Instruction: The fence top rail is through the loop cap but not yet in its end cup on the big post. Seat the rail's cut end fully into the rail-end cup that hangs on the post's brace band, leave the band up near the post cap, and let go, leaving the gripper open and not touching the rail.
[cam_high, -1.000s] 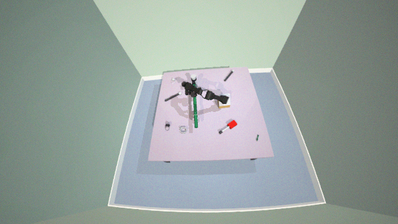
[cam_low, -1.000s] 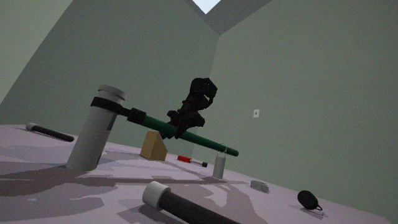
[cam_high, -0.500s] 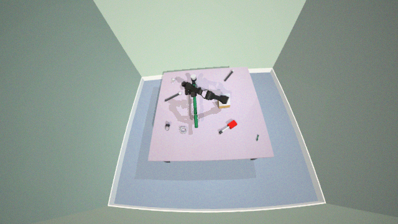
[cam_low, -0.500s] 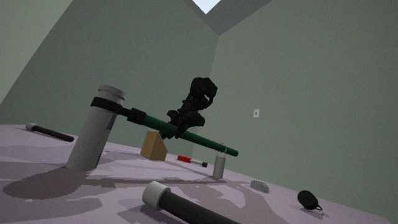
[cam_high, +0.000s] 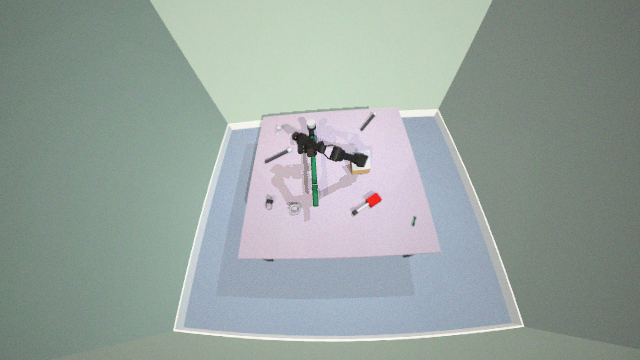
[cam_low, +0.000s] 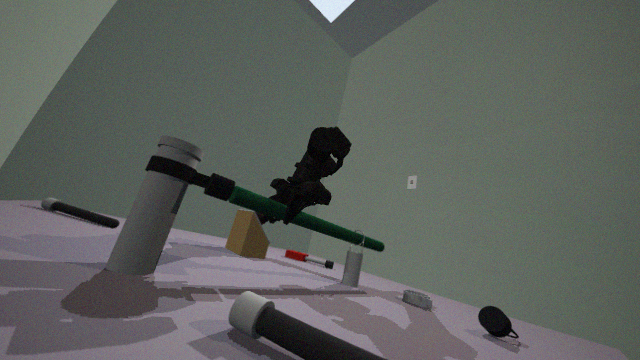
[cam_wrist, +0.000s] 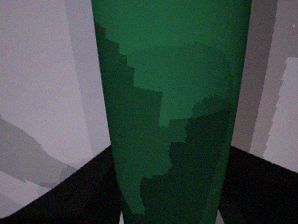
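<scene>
The green rail (cam_high: 314, 172) (cam_low: 325, 226) (cam_wrist: 170, 60) slants down from the big post (cam_low: 142, 235) to the small post (cam_low: 353, 269), where its far part passes through the thin loop cap (cam_low: 360, 231). The black brace band (cam_low: 167, 167) is around the big post, just under the post cap (cam_low: 181, 146). The black rail-end cup (cam_low: 220, 186) hangs from it, in line with the rail. The rail's near end meets the cup's mouth; how deep it sits cannot be told. My gripper (cam_low: 280, 212) (cam_wrist: 162, 149) is shut on the rail near the cup, one finger on each side.
A tan block (cam_low: 247, 235) (cam_high: 361, 170) stands behind the rail, near the arm's base. A dark bar with a pale end (cam_low: 310, 332) (cam_high: 277, 156) lies beside the post. A red-ended tool (cam_high: 373, 200) (cam_low: 296, 255) and a pale ring-shaped part (cam_low: 417, 300) lie farther off.
</scene>
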